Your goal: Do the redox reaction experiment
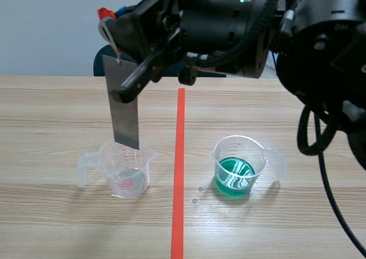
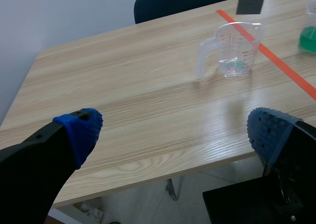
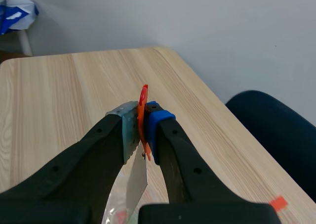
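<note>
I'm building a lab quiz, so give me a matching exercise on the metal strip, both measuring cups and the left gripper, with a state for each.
1 metal strip
2 left measuring cup
3 right measuring cup
4 left gripper

a holds green liquid
b open
c held by the right gripper
d nearly empty

Pairs: 1-c, 2-d, 3-a, 4-b

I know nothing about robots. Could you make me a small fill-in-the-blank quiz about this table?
The beaker right of the tape line holds ____ liquid.
The right gripper holds a grey metal strip over the other beaker, which is nearly ____.
The left gripper holds nothing; its fingers are ____.
Missing words: green; empty; open.
</note>
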Controlling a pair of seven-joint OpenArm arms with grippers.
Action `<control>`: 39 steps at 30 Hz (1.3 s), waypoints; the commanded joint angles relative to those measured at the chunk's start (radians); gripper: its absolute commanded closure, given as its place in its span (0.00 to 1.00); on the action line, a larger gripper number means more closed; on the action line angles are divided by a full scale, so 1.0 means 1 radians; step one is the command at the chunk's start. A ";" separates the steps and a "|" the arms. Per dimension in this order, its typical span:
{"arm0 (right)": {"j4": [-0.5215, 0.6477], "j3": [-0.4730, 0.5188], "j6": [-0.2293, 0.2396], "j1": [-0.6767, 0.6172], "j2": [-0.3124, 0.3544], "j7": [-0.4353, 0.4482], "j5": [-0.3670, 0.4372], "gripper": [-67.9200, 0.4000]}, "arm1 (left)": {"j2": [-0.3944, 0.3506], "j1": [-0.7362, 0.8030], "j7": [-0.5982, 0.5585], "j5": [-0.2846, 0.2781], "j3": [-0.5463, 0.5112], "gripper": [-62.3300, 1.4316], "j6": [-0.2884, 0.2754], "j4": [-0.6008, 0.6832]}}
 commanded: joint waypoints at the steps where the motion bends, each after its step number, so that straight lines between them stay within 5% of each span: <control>1: 0.008 0.033 0.000 0.004 0.014 0.027 0.008 0.98 | 0.005 0.001 -0.014 -0.006 -0.010 0.00 0.000 0.011; 22: 0.195 0.359 0.001 -0.315 0.245 0.161 0.009 0.98 | 0.002 0.001 -0.014 -0.006 -0.010 0.00 0.000 0.011; 31: 0.209 0.557 0.002 -0.496 0.272 0.239 0.013 0.98 | 0.002 0.001 -0.014 -0.006 -0.010 0.00 0.000 0.011; 39: 0.209 0.633 0.005 -0.592 0.272 0.275 0.016 0.98 | 0.002 0.001 -0.014 -0.006 -0.010 0.00 0.000 0.011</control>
